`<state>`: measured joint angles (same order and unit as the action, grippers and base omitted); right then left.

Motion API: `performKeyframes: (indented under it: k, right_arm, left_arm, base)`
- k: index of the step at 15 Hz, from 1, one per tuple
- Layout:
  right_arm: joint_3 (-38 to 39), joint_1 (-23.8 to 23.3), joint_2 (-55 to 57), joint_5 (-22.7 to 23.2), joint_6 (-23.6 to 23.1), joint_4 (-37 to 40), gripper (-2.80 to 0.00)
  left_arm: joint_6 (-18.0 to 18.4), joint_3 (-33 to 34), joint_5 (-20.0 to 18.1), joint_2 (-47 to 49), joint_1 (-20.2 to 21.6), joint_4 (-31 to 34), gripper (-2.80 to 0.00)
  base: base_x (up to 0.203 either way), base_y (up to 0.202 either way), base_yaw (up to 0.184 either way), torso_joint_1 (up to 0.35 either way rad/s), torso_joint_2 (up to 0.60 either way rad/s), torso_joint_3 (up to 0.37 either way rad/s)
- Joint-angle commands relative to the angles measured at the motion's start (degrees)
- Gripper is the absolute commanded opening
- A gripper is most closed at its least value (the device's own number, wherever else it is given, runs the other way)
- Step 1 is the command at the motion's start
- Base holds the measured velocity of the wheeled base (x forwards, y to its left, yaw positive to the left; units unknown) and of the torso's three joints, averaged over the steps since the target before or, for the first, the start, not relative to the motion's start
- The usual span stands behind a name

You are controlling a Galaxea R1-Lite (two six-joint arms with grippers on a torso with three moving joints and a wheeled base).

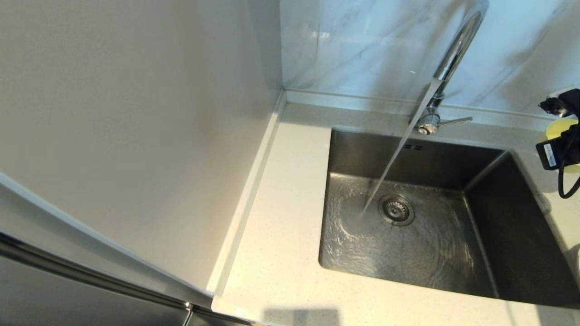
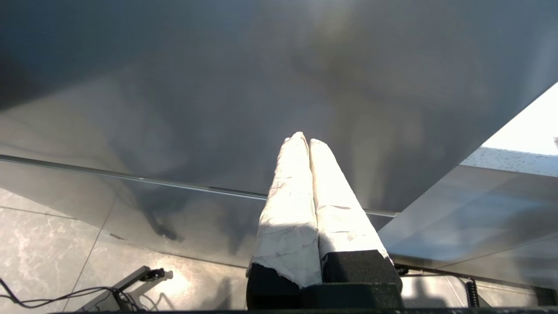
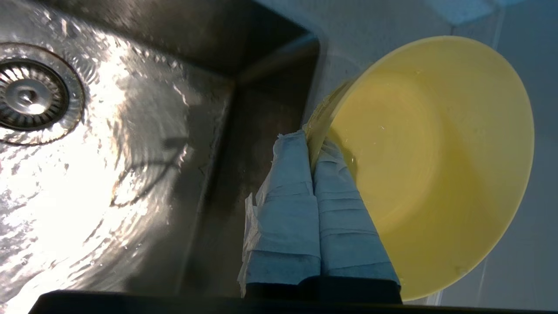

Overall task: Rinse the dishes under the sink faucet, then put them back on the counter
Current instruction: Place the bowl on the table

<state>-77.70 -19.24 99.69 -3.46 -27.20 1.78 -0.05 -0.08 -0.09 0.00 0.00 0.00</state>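
Observation:
The pale-yellow bowl [image 3: 431, 161] hangs tilted over the counter [image 3: 348, 39] beside the sink's right edge. My right gripper [image 3: 311, 141] is shut on its rim, one finger inside and one outside. In the head view the bowl [image 1: 559, 129] peeks out at the far right behind the black wrist. Water runs from the chrome faucet [image 1: 455, 54] into the steel sink [image 1: 408, 235], landing next to the strainer drain [image 1: 396, 209]. My left gripper [image 2: 304, 138] is shut on nothing, low beside a grey cabinet front, away from the sink. Plate and chopstick are out of view.
The off-white counter [image 1: 281, 226] runs left of and in front of the basin, bounded by a pale side wall [image 1: 136, 113] on the left and the marble back wall [image 1: 362, 45]. The faucet's lever [image 1: 455, 120] points right.

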Motion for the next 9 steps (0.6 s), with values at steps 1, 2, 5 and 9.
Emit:
performKeyframes:
  k: [1,2,5,9]
  right_arm:
    - [-0.27,-1.86,2.61,-0.05,-0.08,-0.02,-2.8]
    - [-0.41,-3.0,2.72,-0.05,0.1,0.03,-2.8]
    - [-0.7,-4.26,3.5,-0.05,0.94,-0.19,-2.8]
    - [-0.96,-4.58,4.03,-0.32,0.91,-0.55,-2.8]
  left_arm:
    - [-0.04,-0.01,0.0,0.0,-0.09,0.0,-2.8]
    - [-0.04,-0.01,0.0,0.0,-0.08,0.0,-2.8]
    - [-0.04,0.02,0.0,0.0,-0.03,0.0,-2.8]
    - [-0.04,-0.01,0.0,0.0,0.0,0.0,-2.8]
  base:
    - [0.0,0.0,0.0,0.0,0.0,0.0]
    - [0.0,0.0,0.0,0.0,0.0,0.0]
    - [0.0,0.0,0.0,0.0,0.0,0.0]
    - [0.0,0.0,0.0,0.0,0.0,0.0]
